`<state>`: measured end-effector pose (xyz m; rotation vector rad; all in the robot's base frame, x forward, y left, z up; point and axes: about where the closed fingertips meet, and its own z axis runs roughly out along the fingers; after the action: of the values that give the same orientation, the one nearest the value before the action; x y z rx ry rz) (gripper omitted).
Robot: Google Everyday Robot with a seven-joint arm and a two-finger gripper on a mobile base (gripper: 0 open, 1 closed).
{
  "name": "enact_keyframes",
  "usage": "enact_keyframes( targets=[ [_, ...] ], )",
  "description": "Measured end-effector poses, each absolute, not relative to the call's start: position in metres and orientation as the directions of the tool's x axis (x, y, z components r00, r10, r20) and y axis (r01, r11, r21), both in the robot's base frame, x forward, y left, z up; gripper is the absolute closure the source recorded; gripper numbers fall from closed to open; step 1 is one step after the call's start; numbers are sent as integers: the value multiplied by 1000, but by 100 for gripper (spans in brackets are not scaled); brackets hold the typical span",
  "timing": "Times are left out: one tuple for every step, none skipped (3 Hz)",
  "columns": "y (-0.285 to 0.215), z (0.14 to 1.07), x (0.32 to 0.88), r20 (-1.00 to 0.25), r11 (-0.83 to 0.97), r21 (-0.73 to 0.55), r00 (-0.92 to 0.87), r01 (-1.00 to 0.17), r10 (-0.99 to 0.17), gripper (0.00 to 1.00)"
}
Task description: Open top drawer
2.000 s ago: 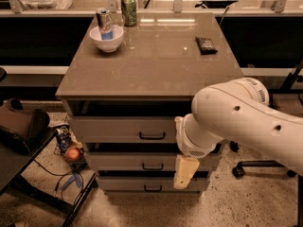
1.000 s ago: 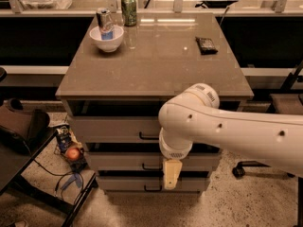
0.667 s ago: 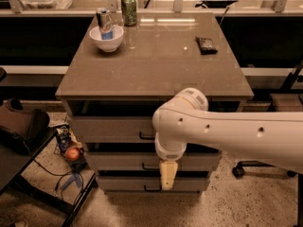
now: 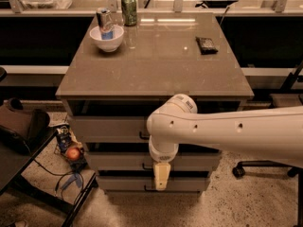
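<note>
The top drawer (image 4: pixel 106 128) is the grey-taupe front just under the cabinet's top slab, and it stands shut. Its small dark wire handle (image 4: pixel 143 136) shows only at its left end, beside my white arm (image 4: pixel 227 131). The arm reaches in from the right and covers the right half of the drawer front. My gripper (image 4: pixel 161 176) hangs pale and cream-coloured below the wrist. It sits lower than the top drawer's handle, in front of the middle drawer (image 4: pixel 118 161) and the bottom drawer (image 4: pixel 123 183).
On the cabinet top (image 4: pixel 156 60) stand a white bowl (image 4: pixel 107 38) holding a can, a green can (image 4: pixel 129 9) and a small dark packet (image 4: pixel 207 44). A dark bag (image 4: pixel 21 126) and an apple (image 4: pixel 73 153) lie at the left. A chair base (image 4: pixel 242 170) stands at the right.
My arm has swung left across the drawer fronts. The gripper has gone from the right side to the centre, still hanging low. The drawers have not moved.
</note>
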<state>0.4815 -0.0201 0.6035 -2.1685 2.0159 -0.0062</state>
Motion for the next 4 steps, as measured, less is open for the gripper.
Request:
enact_keyframes(
  targets=[
    [-7,593,485,-127,-94,-128,110,-987,-986,17],
    [-6,592,485,-127,-96,-127,112,-987,-986,41],
    [-7,591,485,-126,-97,-126,113,-987,-986,64],
    [-7,591,484,-126,-96,-126,112,-987,-986,87]
  ],
)
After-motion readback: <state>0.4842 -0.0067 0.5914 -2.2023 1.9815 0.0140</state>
